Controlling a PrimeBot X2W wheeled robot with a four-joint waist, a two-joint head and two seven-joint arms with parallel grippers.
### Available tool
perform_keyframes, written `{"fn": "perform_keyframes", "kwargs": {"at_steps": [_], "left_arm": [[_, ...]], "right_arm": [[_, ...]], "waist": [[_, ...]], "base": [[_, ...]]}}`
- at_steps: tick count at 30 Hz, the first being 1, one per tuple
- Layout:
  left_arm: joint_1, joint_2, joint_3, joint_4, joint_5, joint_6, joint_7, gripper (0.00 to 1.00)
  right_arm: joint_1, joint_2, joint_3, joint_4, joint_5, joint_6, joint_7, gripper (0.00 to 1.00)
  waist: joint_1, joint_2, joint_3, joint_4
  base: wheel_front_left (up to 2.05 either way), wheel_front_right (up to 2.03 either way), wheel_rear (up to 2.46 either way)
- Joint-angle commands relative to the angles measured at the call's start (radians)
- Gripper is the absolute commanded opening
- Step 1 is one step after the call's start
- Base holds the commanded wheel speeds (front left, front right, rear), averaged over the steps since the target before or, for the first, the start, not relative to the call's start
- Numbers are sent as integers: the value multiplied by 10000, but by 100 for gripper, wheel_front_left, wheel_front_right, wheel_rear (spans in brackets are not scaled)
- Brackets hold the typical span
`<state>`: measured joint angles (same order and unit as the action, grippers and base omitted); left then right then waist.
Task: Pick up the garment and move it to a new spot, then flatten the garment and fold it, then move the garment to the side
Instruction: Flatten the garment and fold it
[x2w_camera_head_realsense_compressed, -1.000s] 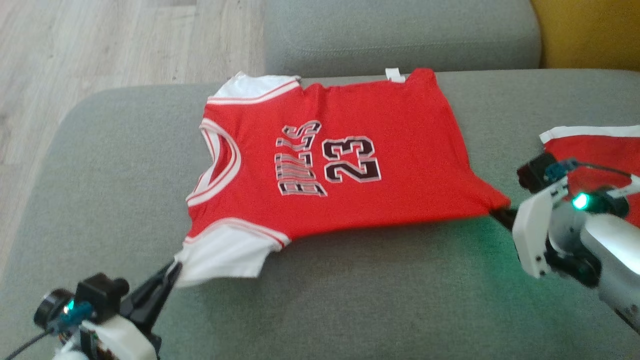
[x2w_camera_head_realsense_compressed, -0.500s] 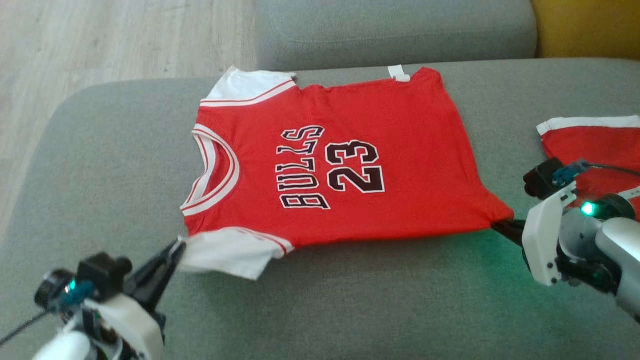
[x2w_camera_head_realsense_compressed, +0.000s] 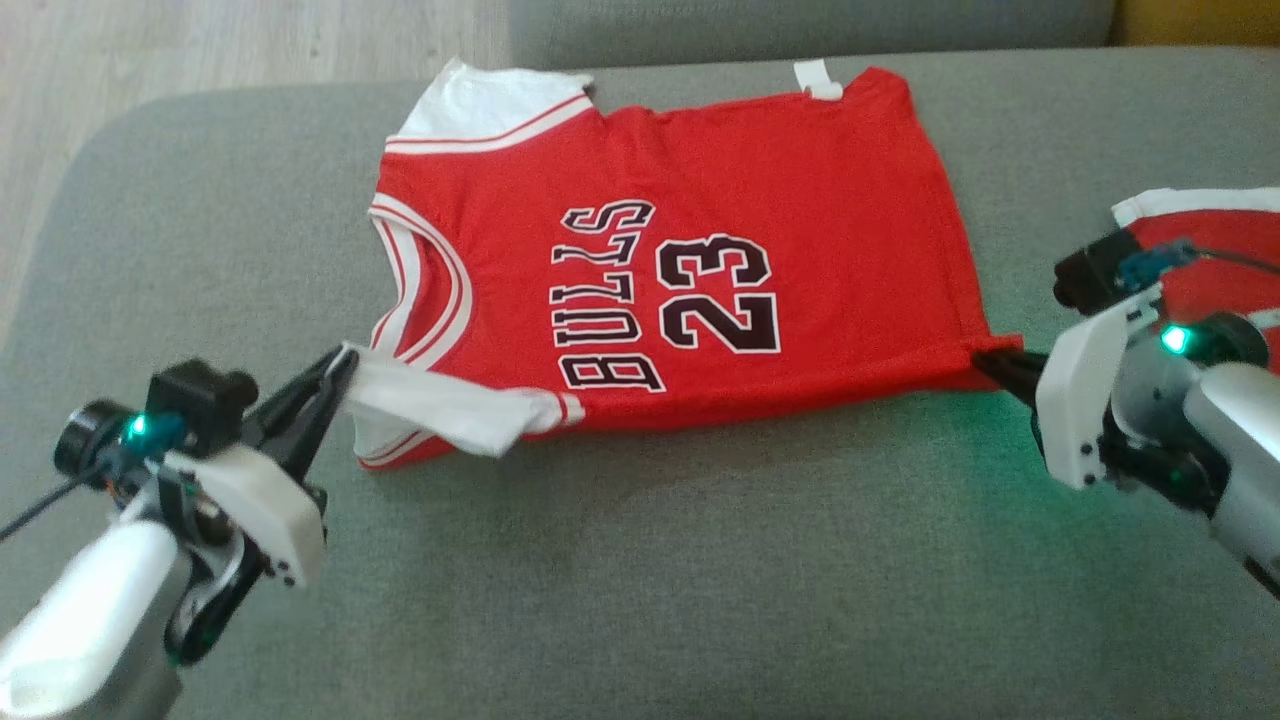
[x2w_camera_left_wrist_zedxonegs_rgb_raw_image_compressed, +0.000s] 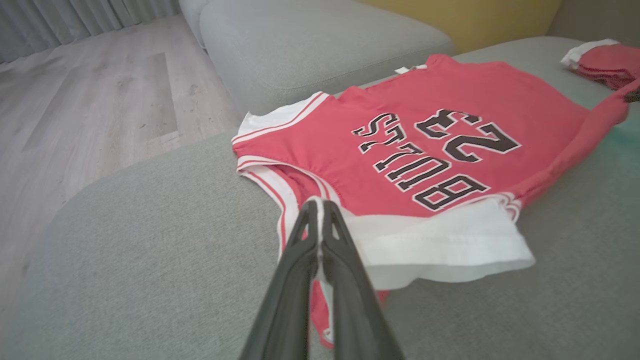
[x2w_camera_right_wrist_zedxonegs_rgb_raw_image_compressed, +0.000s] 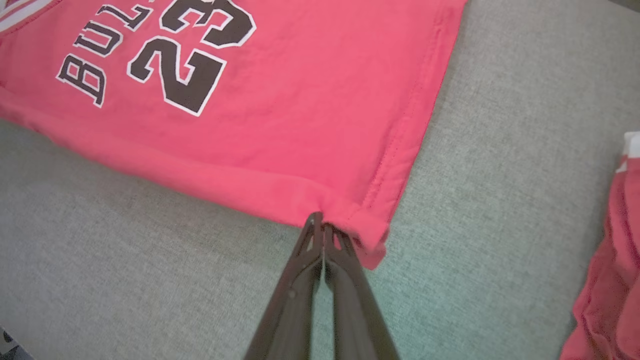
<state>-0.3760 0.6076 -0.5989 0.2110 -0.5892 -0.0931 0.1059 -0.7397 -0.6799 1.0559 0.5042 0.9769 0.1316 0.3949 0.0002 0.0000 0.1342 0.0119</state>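
On the grey sofa cushion (x2w_camera_head_realsense_compressed: 700, 580) the jersey (x2w_camera_head_realsense_compressed: 720, 180) lies face up, its long axis running straight from my left pincer (x2w_camera_head_realsense_compressed: 343, 370) to my right pincer (x2w_camera_head_realsense_compressed: 983, 357). Left is clamped on the white near sleeve (x2w_camera_head_realsense_compressed: 440, 410) and right on the near hem corner (x2w_camera_head_realsense_compressed: 1000, 345), so the near edge hangs lifted between them. The jersey is a thin, limp knit with printed numerals, and the upholstery is nubby.
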Motion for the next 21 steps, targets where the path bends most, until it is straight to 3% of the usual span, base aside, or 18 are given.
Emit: {"fn": "perform_keyframes", "kwargs": {"at_steps": [1, 21], "left_arm": [[-811, 277, 378, -20, 105, -48, 60, 0], [-4086, -661, -466, 3559, 480, -343, -309, 0]], "right_arm": [[-393, -76, -213, -42, -64, -9, -166, 0], [-1823, 1113, -467, 1612, -377, -9, -820, 0]], "waist": [[-2, 0, 180, 3], [-2, 0, 1316, -144]], "base": [[0, 0, 0], [0, 0, 0]]}}
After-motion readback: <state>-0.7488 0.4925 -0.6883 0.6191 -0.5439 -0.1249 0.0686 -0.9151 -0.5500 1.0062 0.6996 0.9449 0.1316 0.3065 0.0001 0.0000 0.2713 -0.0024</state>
